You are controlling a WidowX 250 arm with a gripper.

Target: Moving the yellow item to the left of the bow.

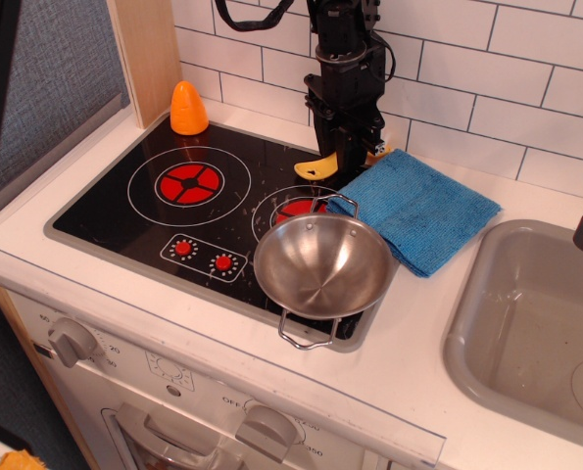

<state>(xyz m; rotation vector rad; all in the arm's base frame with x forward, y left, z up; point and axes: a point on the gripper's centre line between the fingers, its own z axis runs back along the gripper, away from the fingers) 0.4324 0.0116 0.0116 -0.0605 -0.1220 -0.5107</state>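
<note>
The yellow dish brush (314, 167) lies at the back edge of the black stovetop (105, 211), its rounded handle pointing left and its far end poking out on the right, next to the blue cloth. My gripper (349, 164) comes straight down on the brush's middle, and its black fingers are closed on it. The shiny steel bowl (322, 266) with two wire loop handles stands on the stove's front right corner, in front of the gripper. The brush's bristles are hidden behind the gripper.
A folded blue cloth (420, 207) lies right of the brush, behind the bowl. An orange cone (188, 108) stands at the stove's back left corner. A grey sink (531, 328) is at the right. A white tiled wall runs behind.
</note>
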